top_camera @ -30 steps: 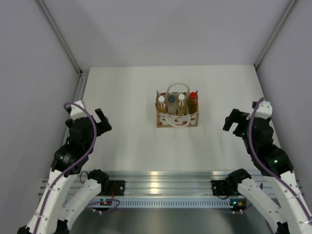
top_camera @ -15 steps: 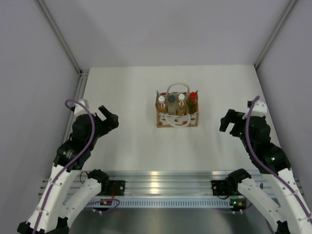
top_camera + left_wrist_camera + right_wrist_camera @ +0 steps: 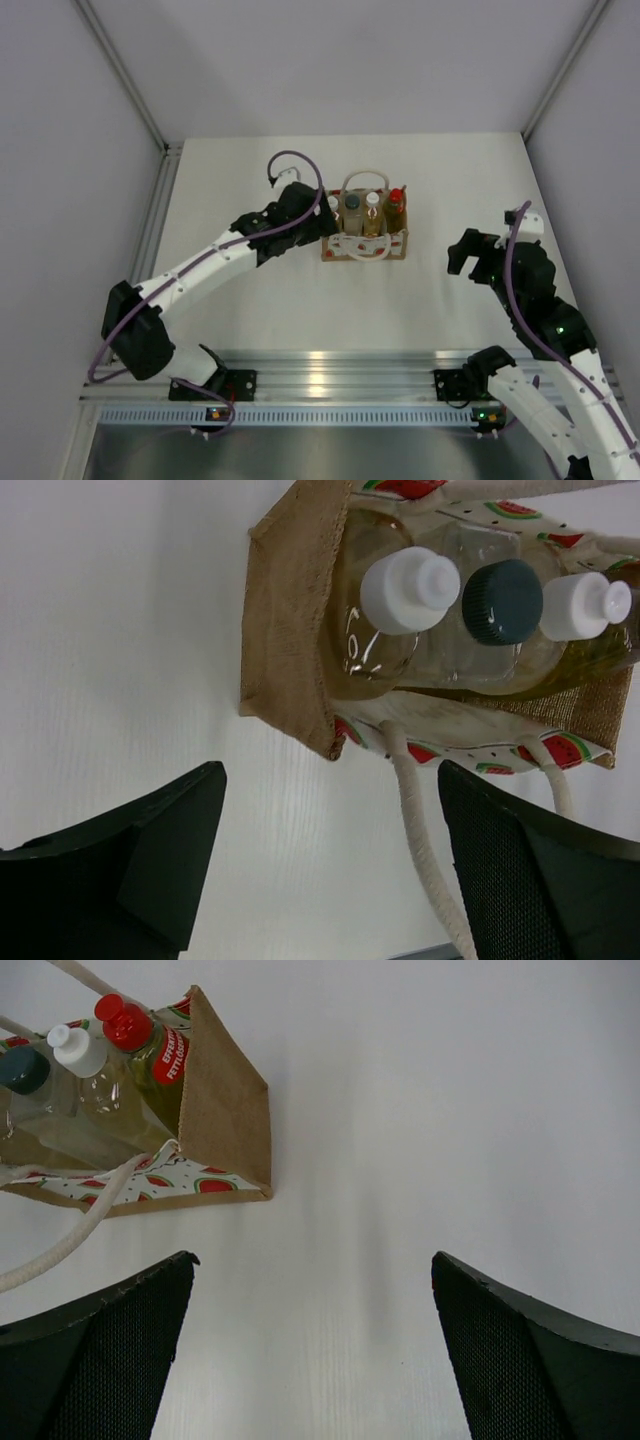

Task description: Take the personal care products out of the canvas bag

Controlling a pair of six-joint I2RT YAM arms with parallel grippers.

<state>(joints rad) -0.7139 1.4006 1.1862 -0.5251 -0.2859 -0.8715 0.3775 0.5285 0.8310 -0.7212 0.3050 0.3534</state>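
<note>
The canvas bag point(image 3: 365, 246) stood on the table point(image 3: 260, 300) between the two arms. All four bottles were inside it in a row. The left gripper point(image 3: 330, 780) was at the bag's left end, its jaws wide apart and holding nothing. The right gripper point(image 3: 313, 1260) was well apart from the bag, also wide and empty.

The amber bottle point(image 3: 405, 577) sat tight against the clear bottle point(image 3: 503, 600). A finger might bump the wrong cap or snag on the soft bag wall. A white rope handle point(image 3: 420, 840) ran close by the left gripper's fingers. One finger could hook it and tip the bag over. Nothing held the bag down, so it might lift up with a bottle.
</note>
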